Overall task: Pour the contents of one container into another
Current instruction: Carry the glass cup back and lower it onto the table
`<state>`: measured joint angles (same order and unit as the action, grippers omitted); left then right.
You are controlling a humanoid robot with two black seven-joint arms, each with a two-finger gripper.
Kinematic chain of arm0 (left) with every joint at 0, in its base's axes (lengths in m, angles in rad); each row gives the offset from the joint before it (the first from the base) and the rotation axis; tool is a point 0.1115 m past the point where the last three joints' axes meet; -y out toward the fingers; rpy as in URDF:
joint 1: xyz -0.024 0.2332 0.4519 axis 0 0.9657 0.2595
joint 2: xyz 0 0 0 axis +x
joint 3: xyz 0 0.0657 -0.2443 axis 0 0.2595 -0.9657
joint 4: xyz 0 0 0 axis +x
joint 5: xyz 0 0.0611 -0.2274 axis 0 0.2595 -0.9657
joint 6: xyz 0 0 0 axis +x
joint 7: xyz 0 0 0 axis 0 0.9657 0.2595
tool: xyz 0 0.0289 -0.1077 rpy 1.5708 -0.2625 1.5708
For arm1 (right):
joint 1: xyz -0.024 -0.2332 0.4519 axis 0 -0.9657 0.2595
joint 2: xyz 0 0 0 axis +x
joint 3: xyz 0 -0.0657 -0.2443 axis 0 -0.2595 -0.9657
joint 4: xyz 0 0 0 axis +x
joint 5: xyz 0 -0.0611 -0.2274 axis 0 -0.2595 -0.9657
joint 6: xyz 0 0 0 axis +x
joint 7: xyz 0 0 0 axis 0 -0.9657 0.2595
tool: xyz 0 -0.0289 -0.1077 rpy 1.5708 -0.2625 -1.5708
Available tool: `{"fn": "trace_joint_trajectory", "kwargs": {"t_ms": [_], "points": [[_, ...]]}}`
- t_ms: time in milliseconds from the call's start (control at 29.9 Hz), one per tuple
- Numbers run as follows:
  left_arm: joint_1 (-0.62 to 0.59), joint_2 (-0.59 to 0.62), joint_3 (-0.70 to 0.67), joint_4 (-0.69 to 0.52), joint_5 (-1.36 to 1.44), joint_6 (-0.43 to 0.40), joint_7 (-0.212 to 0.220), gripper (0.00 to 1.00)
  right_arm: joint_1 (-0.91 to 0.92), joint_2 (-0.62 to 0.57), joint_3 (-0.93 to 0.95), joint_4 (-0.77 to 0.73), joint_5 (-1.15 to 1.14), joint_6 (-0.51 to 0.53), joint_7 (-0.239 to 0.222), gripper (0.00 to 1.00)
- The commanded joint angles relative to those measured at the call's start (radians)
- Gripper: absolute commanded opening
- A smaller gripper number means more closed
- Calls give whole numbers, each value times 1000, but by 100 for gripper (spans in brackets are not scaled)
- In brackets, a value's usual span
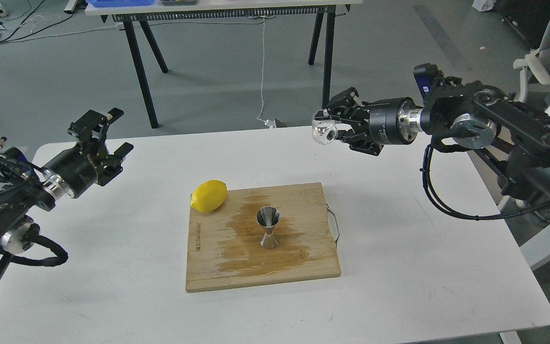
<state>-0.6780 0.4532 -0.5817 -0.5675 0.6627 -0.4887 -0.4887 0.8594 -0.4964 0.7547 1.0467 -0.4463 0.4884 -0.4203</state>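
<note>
The wooden cutting board (pixel 260 267) lies low in the frame's centre, its middle stained wet; the steel jigger (pixel 268 228) stands upright on it, a lemon (pixel 209 196) at its upper-left corner. Upper right, the right gripper (pixel 332 128) pinches the clear glass cup (pixel 323 132), tipped sideways. At left, the left gripper (pixel 112 134) has fingers spread, empty.

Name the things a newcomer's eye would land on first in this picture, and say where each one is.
The yellow lemon stands out, lying on the far-left corner of the wooden cutting board. At the board's middle, on a dark wet stain, stands a shiny steel jigger. Up right, the right pincer holds a small clear glass cup in the air; the left pincer is open, empty.
</note>
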Motion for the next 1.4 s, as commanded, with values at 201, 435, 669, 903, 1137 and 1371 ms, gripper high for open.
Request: {"fn": "trace_joint_trajectory", "kwargs": {"t_ms": [201, 435, 669, 903, 1137, 1371], "points": [[0, -21, 2, 0, 0, 0, 0, 99, -305, -14, 441, -22, 314, 0, -8, 21], [-2, -39, 5, 26, 2, 0, 0, 99, -447, -8, 632, -109, 625, 0, -6, 21], [-2, -60, 7, 46, 2, 0, 0, 99, -533, -1, 675, -181, 843, 0, 3, 20], [-2, -70, 7, 47, 2, 0, 0, 99, -562, 39, 675, -224, 911, -177, 21, 20], [-2, -79, 8, 47, 3, 0, 0, 99, -589, 93, 675, -254, 911, -330, 21, 20], [-2, -85, 8, 66, 3, 0, 0, 99, -594, 131, 661, -289, 910, -456, 21, 20]]}}
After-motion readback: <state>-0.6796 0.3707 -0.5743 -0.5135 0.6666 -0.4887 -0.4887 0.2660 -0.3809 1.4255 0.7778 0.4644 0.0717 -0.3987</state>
